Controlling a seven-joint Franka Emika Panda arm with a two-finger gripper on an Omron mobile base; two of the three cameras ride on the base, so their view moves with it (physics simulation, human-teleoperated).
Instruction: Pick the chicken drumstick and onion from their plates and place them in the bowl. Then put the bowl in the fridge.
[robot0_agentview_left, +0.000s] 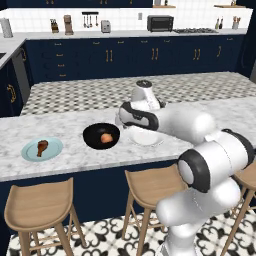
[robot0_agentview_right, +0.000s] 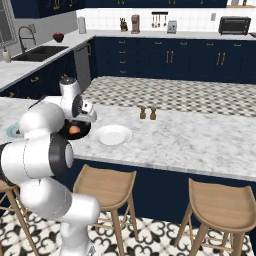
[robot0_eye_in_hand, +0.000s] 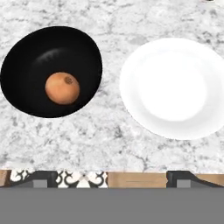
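- Fingers: both of my dark fingertips (robot0_eye_in_hand: 43, 183) rise at the bottom of the hand view, spread wide apart and grasping nothing; my gripper (robot0_eye_in_hand: 111, 183) hangs above the marble counter (robot0_eye_in_hand: 109, 140), looking down on the bowl and the white plate.
- Onion (robot0_eye_in_hand: 62, 88): it lies inside the black bowl (robot0_eye_in_hand: 26, 52), near the bottom; this half of the loading is done.
- White plate (robot0_eye_in_hand: 175, 83): it sits bare just beside the bowl, which I judge to be where the onion came from.
- Chicken drumstick (robot0_agentview_left: 42, 146): it lies on the light blue plate (robot0_agentview_left: 31, 152), on the far side of the bowl from the white plate; this pick is not yet done.
- Bowl's place: it stands on the counter between the two plates, well short of any fridge.
- Remaining, as I judge it: carry my released fingers over to the drumstick, drop it in the bowl with the onion, then take the bowl to the fridge.
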